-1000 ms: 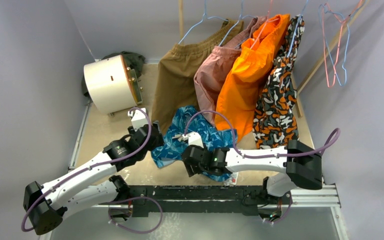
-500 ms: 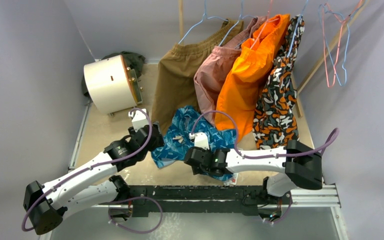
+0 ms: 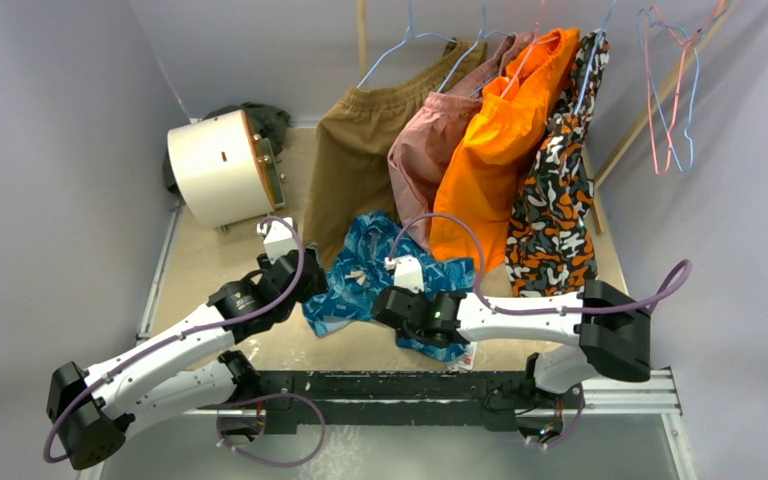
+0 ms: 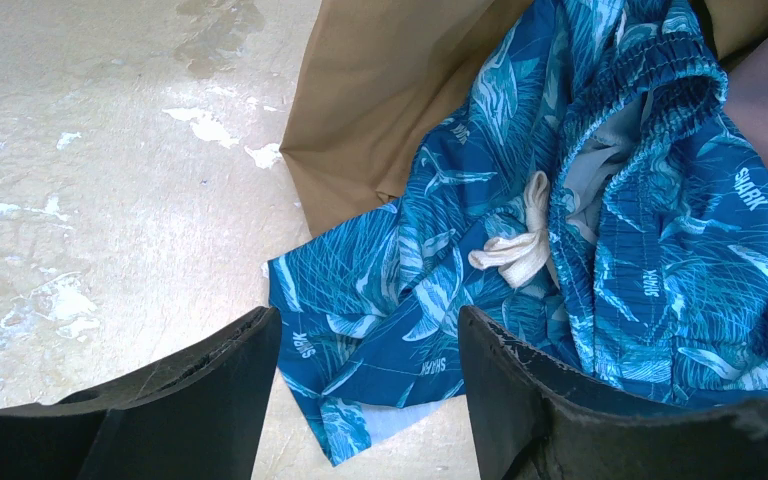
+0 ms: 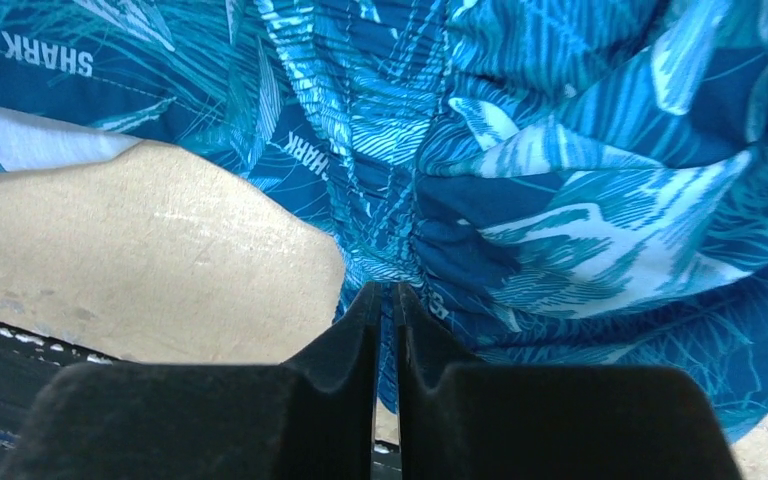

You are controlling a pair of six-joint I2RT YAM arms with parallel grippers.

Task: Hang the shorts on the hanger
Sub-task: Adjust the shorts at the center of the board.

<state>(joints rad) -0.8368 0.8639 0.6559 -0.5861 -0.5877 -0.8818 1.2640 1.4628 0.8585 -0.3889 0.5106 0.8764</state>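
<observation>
Where the closed right end effector (image 5: pixel 387 292) meets the shorts (image 5: pixel 560 150), contact is hidden.

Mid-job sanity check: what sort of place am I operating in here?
Probably a robot test cell staged for hanging laundry: plain grey walls box in a stained tabletop, several garments hang in a row at the back, and a metal rail runs along the near edge.

Bright, even light casts soft shadows, with glare on the table (image 4: pixel 110 200) and the shorts (image 5: pixel 560 150) sharp.

Shorts (image 4: pixel 600 250): matt cloth (creased, no sheen on folds); table (image 4: pixel 110 180) slightly glossy, smooth.
</observation>
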